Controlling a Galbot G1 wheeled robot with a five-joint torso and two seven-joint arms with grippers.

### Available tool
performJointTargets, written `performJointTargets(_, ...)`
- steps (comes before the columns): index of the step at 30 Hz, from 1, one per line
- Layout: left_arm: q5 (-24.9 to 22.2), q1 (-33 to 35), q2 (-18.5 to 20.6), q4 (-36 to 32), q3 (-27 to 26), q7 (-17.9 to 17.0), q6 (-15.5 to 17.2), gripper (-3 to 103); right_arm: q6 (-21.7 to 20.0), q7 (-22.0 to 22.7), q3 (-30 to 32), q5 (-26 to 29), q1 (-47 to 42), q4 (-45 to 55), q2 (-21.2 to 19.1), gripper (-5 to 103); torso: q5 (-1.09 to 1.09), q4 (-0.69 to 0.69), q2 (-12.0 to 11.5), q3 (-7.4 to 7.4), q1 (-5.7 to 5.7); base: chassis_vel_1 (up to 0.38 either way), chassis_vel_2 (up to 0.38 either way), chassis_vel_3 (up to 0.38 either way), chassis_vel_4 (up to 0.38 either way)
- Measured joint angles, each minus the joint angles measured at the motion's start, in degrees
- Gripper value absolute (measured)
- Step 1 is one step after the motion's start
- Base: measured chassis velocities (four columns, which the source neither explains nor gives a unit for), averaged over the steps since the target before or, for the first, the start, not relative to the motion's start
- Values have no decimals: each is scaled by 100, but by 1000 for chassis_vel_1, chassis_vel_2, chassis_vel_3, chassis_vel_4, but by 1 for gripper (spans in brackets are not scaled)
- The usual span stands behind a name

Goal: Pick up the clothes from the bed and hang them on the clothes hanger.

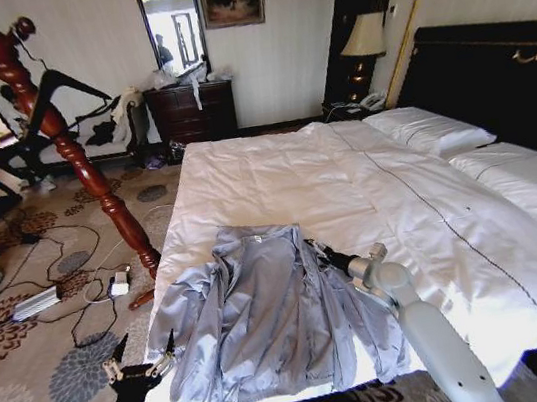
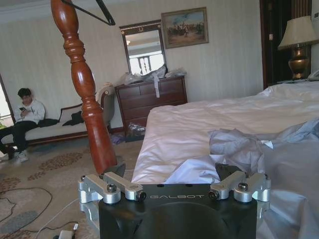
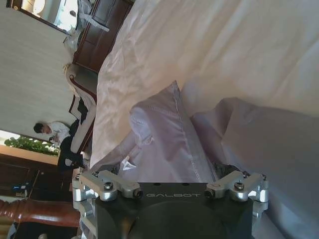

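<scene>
Right tool [image 1: 314,249], "GALBOT"-marked, spread wide at the jacket [image 1: 265,313] collar; left tool [image 1: 139,362] likewise released.

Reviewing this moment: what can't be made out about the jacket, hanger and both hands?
- Jacket: lower hem, head view, visible above the frame's bottom edge.
- Right hand: fingertips, head view too small; right wrist view, its own body hides them.
- Hanger: hook hidden by the wooden stand.
- Left hand: open beside the bed.
</scene>
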Motion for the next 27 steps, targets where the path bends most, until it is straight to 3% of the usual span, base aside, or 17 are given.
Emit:
performJointTargets(16,28,125,-114,-149,-49,-32,0,100,-23,-105,-175,-361,-13,-158,76,100,1,0,0,0,-1,0,0,0,0)
performJointTargets(27,6,120,-124,-147,-71,-46,1,100,-124,11,-270,-68,37,61,195,100,0,0,0,0,-1,0,0,0,0)
